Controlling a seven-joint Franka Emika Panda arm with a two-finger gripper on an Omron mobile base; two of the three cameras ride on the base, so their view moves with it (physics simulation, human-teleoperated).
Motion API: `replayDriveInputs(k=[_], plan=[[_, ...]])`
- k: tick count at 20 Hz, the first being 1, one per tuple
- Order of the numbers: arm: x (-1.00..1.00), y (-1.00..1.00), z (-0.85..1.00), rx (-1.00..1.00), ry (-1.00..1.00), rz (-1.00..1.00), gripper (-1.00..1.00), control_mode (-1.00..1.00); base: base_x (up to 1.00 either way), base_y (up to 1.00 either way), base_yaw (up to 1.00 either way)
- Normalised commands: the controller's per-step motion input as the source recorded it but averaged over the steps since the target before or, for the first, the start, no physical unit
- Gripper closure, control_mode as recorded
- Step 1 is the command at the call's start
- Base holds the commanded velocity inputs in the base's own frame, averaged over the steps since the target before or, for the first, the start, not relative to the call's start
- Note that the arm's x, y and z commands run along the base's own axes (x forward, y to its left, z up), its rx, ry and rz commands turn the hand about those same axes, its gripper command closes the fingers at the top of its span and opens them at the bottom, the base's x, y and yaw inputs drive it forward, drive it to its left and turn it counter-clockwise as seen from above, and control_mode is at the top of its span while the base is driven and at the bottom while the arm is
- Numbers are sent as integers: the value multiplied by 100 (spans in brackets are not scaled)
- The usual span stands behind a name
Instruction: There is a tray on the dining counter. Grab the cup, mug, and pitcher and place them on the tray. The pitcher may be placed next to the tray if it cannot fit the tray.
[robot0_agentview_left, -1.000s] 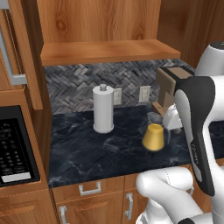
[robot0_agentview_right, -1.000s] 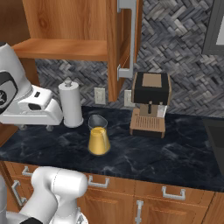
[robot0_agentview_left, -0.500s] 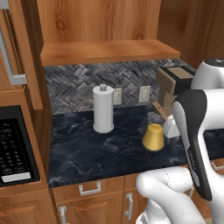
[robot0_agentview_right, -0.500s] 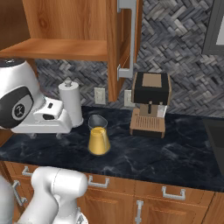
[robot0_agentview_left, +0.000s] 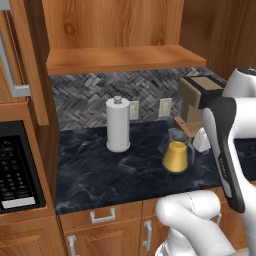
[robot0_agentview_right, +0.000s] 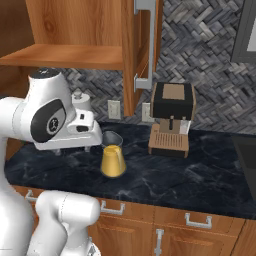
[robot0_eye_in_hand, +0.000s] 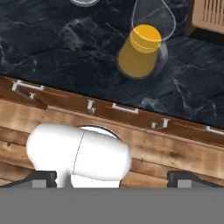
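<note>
the arm stood bent high over the counter (robot0_agentview_left: 100, 175), its claw (robot0_eye_in_hand: 112, 177) spread wide and pointing down, holding nothing. the pitcher (robot0_agentview_left: 178, 152) stood upright left of the coffee machine (robot0_agentview_right: 171, 117), near the counter's front edge.

Black marbled tabletop (robot0_agentview_left: 100, 175), grey herringbone backsplash (robot0_agentview_left: 85, 97), wooden upper cabinets (robot0_agentview_left: 115, 25), open wood shelf (robot0_agentview_left: 125, 57), drawers with metal handles (robot0_agentview_left: 102, 216) below, two wall outlets (robot0_agentview_left: 165, 106), black microwave (robot0_agentview_left: 15, 167) at left

The pitcher (robot0_agentview_right: 113, 159) stands upright on the black counter (robot0_agentview_right: 200, 170), left of the coffee machine (robot0_agentview_right: 171, 119).
</note>
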Motion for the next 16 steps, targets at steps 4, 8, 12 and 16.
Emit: replayDriveInputs(k=[4,8,12,16], plan=[[34,-19,-44,0,6,8,-100,-100,0,0,0],[30,-14,-48,0,1,7,-100,-100,0,0,0],[34,-21,-16,0,0,6,-100,-100,0,0,0],[27,-14,-26,0,0,6,-100,-100,0,0,0]])
